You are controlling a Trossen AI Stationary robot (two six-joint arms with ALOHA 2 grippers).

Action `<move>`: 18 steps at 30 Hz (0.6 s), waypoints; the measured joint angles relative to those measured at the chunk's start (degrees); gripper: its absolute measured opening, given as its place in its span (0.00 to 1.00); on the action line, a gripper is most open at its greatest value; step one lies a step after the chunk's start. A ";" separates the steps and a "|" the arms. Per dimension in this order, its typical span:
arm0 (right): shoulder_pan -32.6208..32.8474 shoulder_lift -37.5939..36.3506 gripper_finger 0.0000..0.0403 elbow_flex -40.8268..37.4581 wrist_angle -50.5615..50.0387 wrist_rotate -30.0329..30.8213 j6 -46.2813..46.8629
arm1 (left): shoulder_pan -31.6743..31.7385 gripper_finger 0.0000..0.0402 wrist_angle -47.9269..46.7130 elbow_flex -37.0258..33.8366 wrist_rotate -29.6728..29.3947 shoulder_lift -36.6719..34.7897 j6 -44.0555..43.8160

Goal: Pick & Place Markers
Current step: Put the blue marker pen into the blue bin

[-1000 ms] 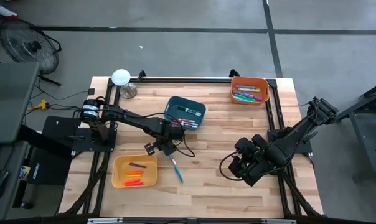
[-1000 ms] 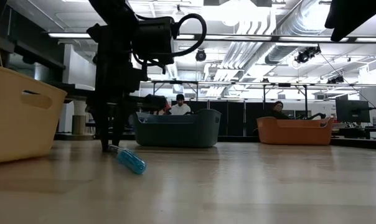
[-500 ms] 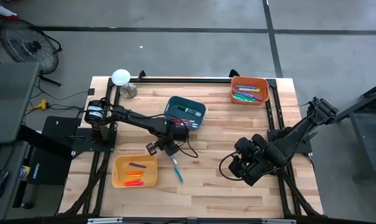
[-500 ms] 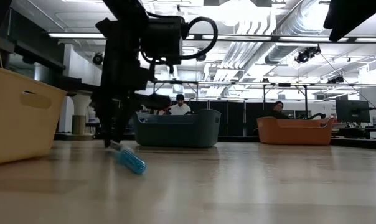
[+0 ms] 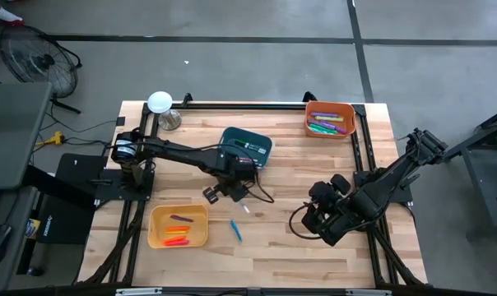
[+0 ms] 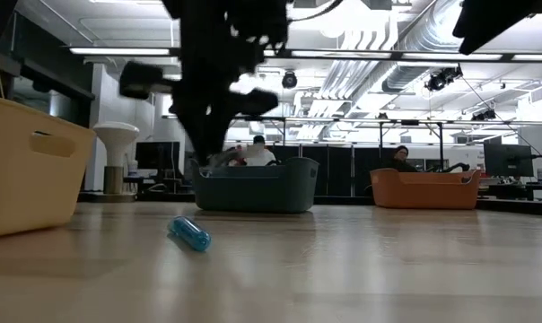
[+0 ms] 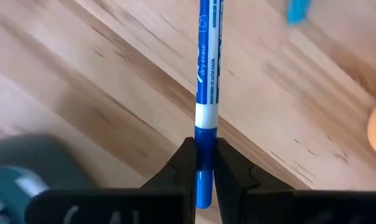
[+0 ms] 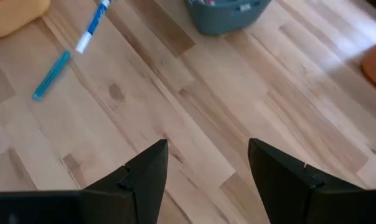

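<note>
Yellow bin (image 5: 155, 234): at about seven o'clock on the table we see a rounded, smooth plastic tub with a few orange and dark markers lying in it
Left gripper (image 5: 232, 191): near the table's centre, its jaws are clamped on the blue end of a blue-and-white marker (image 7: 206, 93); in the left wrist view the barrel runs straight out from between the fingers (image 7: 183, 163), above bare wood
Step in hand: we judge this as the carry, the marker lifted clear of the boards and not yet over any bin
Next move: we think it calls for swinging the marker over a bin's mouth and loosening the grip only once the whole barrel is inside the rim; which bin is meant we cannot tell
Teal bin (image 5: 232, 138): just beside the left gripper toward twelve o'clock, dark matte plastic with rounded corners, some markers inside
Loose blue marker (image 5: 236, 231): at six o'clock from the gripper, flat on the wood; slim, round and glossy, so we expect it to roll if nudged
Table (image 5: 273, 255): pale planks with visible grain, smooth and flat
Right gripper (image 8: 203, 165): waiting at about four o'clock, its two dark fingers spread apart and holding nothing
Orange bin (image 5: 310, 125): at one o'clock, in the far corner, with green, pink and yellow markers in it
</note>
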 joint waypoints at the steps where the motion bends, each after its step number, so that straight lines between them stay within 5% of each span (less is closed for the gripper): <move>1: 0.07 -0.16 0.52 0.00 0.21 0.50 -0.38 | 0.00 0.06 -0.10 1.16 0.07 0.01 -0.23; 7: 0.07 -2.98 0.52 0.00 3.06 4.05 -3.59 | 0.00 0.06 0.36 9.27 0.18 0.00 -3.25; 18: 0.02 -5.92 0.52 0.00 17.79 12.14 -27.62 | 0.00 0.06 8.69 21.68 0.07 -0.09 -9.54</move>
